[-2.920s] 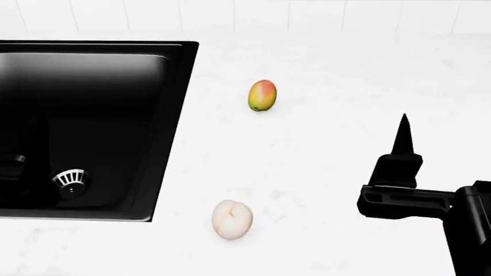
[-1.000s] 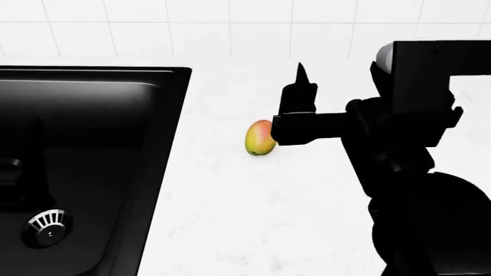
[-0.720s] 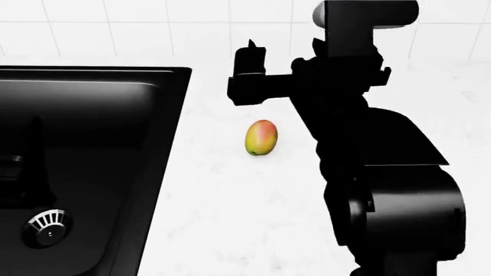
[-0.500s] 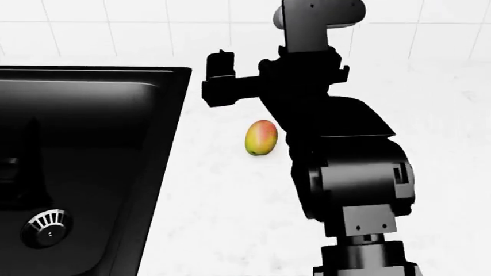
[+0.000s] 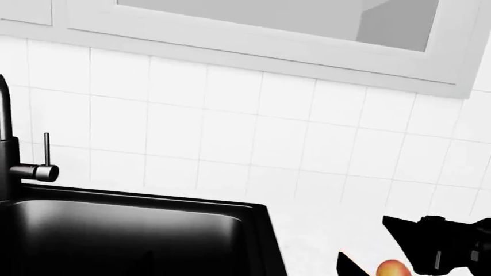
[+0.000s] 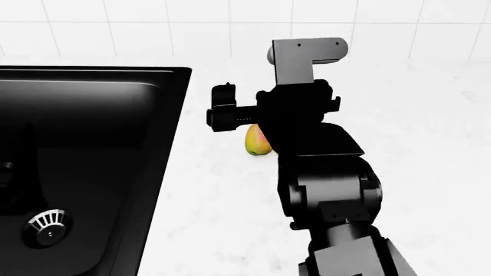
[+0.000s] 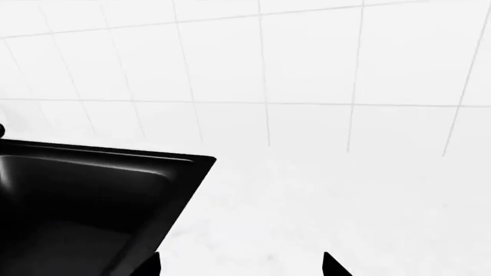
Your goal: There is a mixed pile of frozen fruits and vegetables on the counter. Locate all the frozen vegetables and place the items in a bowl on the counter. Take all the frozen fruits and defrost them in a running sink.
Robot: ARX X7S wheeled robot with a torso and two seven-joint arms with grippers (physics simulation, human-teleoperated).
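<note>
- From the head view, I had the right gripper (image 6: 224, 114) poised over the counter (image 6: 429, 144), just beside the mango (image 6: 256, 141); the arm's black links hid the right half of the fruit, so I could not tell whether anything touched it.
- The mango lay on the white stone a little way right of the sink (image 6: 84, 144), nearer the tiled wall (image 6: 138, 34) than the counter's front; its visible side was yellow-green blushing to orange.
- In the right wrist view, I saw two dark fingertips (image 7: 332, 265) standing well apart at the picture's edge (nothing between them but bare counter (image 7: 368, 213)); so the jaws were spread and held nothing.
- The sink's corner (image 7: 107, 190) showed in that same view, with the wall tiles (image 7: 307, 69) behind.
- The left wrist camera looked along the wall: faucet (image 5: 8, 149) with its thin lever (image 5: 47, 149), the black basin (image 5: 138, 236), and a sliver of mango (image 5: 391, 269) beside the right arm's dark parts (image 5: 445, 244).
- The left gripper itself appeared at the head view's left edge and the left wrist view's bottom edge.
- A silver drain strainer (image 6: 48, 225) sat in the basin floor.
</note>
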